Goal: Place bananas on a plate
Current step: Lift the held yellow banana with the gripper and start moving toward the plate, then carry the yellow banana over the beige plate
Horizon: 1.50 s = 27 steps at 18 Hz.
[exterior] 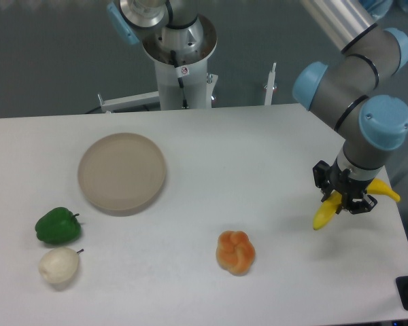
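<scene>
Nearest the camera, along the front of the white matte surface (pixel 190 292), lay a pale cream, pear-shaped plastic fruit (pixel 59 265) at the left, with a glossy green plastic bell pepper (pixel 57 226) just behind it, the two close together but whether touching could not be told. Toward the middle of the front sat an orange, lobed, bun-like piece (pixel 236 252), well apart from everything else.

At the right edge, a little farther back, the black two-finger gripper (pixel 345 198) of the grey-and-blue robot arm (pixel 353 95) pointed downward and was clamped on the smooth, curved, bright yellow plastic banana (pixel 324 214). The banana's lower end stuck out to the left below the fingers and its other end showed to the right behind them, near the surface's right border. A faint shadow lay under the lower tip; that tip hung clear of the surface.

Farther back and left of centre rested the round, flat, beige-tan matte plate (pixel 122 172) with its low rim, bare on top and well apart from the banana, with the pepper near its front-left side.

Beyond the far edge of the surface stood the arm's white and silver pedestal base (pixel 180 61), against a grey backdrop.
</scene>
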Motion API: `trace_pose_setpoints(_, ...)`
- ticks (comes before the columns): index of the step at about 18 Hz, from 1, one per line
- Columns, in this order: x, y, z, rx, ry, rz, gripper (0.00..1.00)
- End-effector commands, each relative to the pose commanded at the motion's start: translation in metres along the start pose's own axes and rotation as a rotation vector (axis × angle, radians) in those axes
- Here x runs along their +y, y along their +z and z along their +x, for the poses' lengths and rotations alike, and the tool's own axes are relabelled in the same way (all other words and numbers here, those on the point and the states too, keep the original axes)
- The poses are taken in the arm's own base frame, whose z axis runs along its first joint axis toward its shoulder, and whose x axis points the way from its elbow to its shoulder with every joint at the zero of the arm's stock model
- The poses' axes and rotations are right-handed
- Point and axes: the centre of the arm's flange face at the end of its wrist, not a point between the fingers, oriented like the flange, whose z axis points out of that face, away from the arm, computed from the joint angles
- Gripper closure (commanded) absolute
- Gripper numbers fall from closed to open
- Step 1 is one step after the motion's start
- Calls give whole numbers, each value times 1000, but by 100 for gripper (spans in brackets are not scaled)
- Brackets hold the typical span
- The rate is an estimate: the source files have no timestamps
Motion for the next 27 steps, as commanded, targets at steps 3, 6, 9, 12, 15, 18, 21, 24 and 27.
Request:
trace_pose_setpoints(3,0,-3,0,-1,2,0,89)
trace_pose_setpoints(6,-15,-8,9,0,23,1,89)
trace_pose_setpoints(9,-39,-12,33,51,44,-6,89)
trace_pose_setpoints(12,-51,-15,71,90,48,-10,89)
trace_pose_setpoints(15,-82,-12,126,122,60,-5,89)
trace_pose_setpoints(18,-125,-6,190,97,73,-1,89)
trace_pose_setpoints(21,-164,-8,237,97,79,-6,89)
trace_pose_setpoints(24,-201,-3,292,122,122,-26,87)
trace_pose_setpoints(27,-234,13,341,153,143,-52,86)
